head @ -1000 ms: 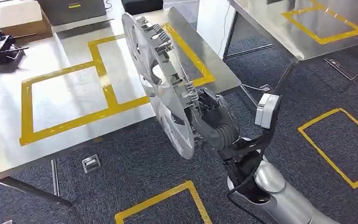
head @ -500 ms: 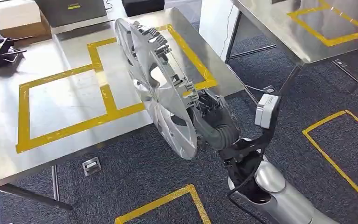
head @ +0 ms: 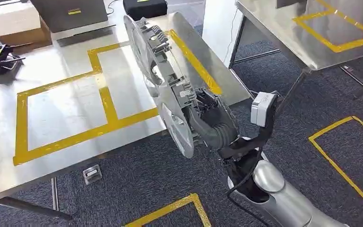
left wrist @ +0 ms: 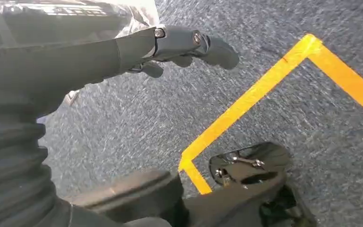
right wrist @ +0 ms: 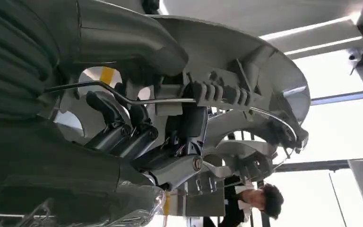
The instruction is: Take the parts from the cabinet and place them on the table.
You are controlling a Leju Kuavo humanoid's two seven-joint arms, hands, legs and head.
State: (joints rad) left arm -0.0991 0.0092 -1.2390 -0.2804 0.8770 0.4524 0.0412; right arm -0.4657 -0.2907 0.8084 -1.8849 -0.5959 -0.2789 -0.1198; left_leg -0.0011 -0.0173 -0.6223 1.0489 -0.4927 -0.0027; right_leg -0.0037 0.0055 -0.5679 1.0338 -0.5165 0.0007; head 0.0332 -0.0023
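The right robot hand (head: pixel 207 115) is gripping a silver wheel cover (head: pixel 163 80) over the bench (head: pixel 66 101) edge; the left robot hand (left wrist: pixel 179 45) is hanging open, holding nothing.

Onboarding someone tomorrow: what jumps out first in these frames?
The big silver wheel cover, held on edge by the right hand above the near edge of the steel table. Next, the yellow tape rectangles on that tabletop. The left hand hangs over blue carpet, holding nothing.
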